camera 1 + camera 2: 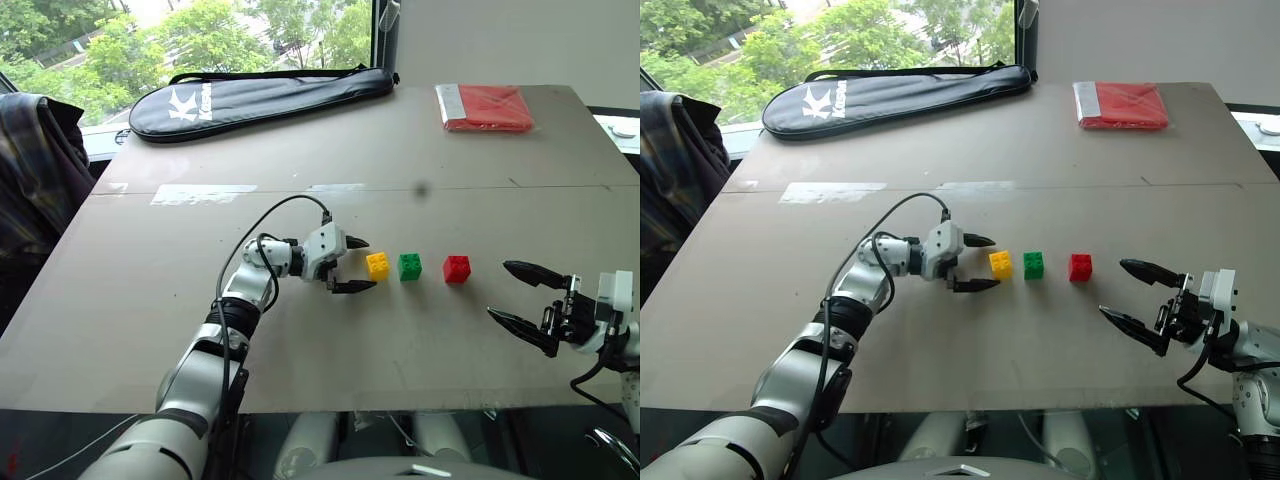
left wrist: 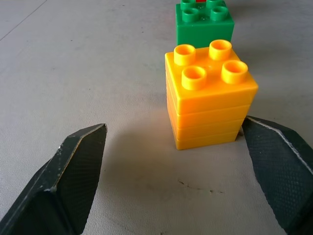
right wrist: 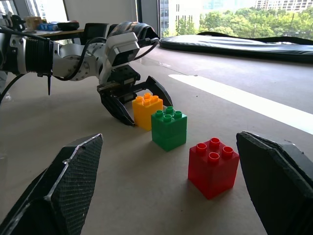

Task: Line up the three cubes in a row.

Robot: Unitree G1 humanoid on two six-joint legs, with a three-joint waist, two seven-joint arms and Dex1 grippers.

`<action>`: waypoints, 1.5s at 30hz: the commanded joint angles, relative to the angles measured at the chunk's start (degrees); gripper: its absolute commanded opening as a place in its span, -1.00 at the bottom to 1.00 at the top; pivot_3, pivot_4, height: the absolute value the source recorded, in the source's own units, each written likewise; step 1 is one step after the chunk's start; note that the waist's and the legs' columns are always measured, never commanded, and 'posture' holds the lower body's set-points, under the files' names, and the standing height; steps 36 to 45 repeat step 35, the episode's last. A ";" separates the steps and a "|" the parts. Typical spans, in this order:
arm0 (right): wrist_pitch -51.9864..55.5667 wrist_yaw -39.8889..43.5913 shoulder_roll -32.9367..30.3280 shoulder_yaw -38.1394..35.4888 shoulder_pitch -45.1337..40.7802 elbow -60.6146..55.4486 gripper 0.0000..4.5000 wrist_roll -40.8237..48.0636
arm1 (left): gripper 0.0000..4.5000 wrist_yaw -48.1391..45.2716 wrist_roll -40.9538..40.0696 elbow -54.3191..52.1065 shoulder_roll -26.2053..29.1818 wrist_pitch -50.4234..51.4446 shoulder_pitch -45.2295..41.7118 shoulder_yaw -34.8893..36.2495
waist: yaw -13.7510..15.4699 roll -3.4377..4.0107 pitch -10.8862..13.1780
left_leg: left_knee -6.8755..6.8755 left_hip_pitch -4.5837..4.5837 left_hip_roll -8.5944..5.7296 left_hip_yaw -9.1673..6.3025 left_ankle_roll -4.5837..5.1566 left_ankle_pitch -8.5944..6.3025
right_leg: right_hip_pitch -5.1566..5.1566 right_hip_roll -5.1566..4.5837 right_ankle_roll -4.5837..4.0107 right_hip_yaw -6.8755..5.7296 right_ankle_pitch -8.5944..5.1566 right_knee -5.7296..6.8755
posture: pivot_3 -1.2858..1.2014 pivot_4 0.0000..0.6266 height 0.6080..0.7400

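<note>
Three studded cubes stand in a row on the table: yellow (image 1: pixel 378 266), green (image 1: pixel 409 266) and red (image 1: pixel 456 269). My left gripper (image 1: pixel 356 265) is open just left of the yellow cube (image 2: pixel 208 95), its fingertips (image 2: pixel 78 161) either side of the cube's near end without gripping it. The green cube (image 2: pixel 204 24) stands right behind the yellow one in the left wrist view. My right gripper (image 1: pixel 515 293) is open, to the right of the red cube (image 3: pixel 213 166) and apart from it, with nothing between its fingers.
A black racket bag (image 1: pixel 255 98) lies along the table's far left. A flat red packet (image 1: pixel 485 107) sits at the far right. A plaid garment (image 1: pixel 30 170) hangs beside the table's left edge. White tape strips (image 1: pixel 203 194) mark the tabletop (image 1: pixel 300 370).
</note>
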 commanded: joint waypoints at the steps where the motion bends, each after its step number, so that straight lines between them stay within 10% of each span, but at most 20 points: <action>1: -0.75 0.43 0.08 0.07 -0.63 -0.16 1.00 0.25 | 0.98 0.48 0.73 -1.59 1.78 1.21 1.55 0.26 | -0.23 0.00 0.00 | 0.00 0.00 0.00 0.00 0.00 0.00 | 0.00 0.00 0.00 0.00 0.00 0.00 | 0.03 -0.52 0.58; 8: -1.06 0.75 0.25 0.63 -0.62 0.69 1.00 0.03 | 0.98 0.61 -1.84 -9.01 4.21 4.85 5.63 2.04 | -1.22 0.01 -0.01 | -0.01 0.01 0.01 0.00 0.00 0.00 | -0.01 -0.07 0.00 0.03 0.00 0.00 | 0.03 -0.52 0.58; 24: -5.26 -0.17 -0.20 1.08 1.14 9.97 1.00 -5.66 | 0.98 22.12 -11.27 -62.44 10.33 34.29 41.28 12.76 | -0.48 0.05 0.00 | -0.14 -0.05 0.07 0.04 -0.01 -0.02 | -0.17 -0.22 -0.04 0.38 -0.01 -0.04 | 0.03 -0.52 0.58; 45: -5.04 -0.81 -0.74 1.36 -0.99 13.51 1.00 -7.32 | 0.98 28.37 -10.72 -64.31 9.64 33.13 51.01 12.26 | -0.17 0.10 -0.03 | -0.15 0.03 0.09 0.14 -0.01 -0.03 | -0.08 -0.22 -0.04 0.28 -0.02 -0.06 | 0.03 -0.52 0.58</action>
